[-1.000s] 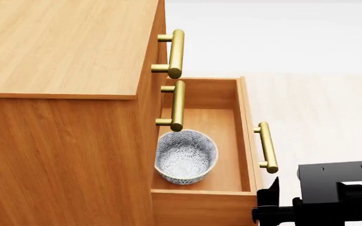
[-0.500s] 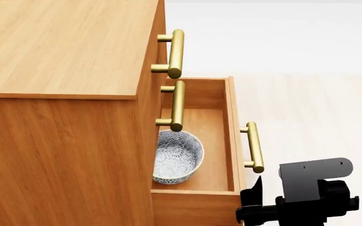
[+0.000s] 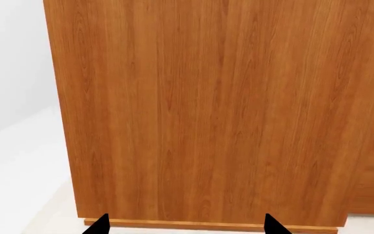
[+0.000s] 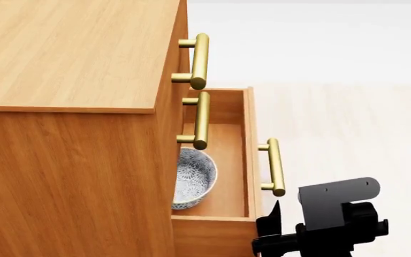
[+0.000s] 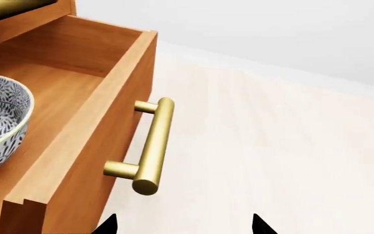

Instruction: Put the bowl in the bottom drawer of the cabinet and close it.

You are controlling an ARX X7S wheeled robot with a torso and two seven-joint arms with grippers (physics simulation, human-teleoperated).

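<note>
Sitting inside the partly open bottom drawer (image 4: 228, 160) of the orange-brown wooden cabinet (image 4: 77, 107), lower centre of the head frame, is the small white grey-blue speckled bowl (image 4: 190, 178). Right gripper (image 5: 183, 226) spread wide, just beside the brass bar handle (image 4: 274, 167), pushing the drawer shut. Left gripper (image 3: 185, 225) likewise wide.

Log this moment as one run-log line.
bowl in bottom drawer | drawer partly open | right gripper open near handle | left gripper open, idle
</note>
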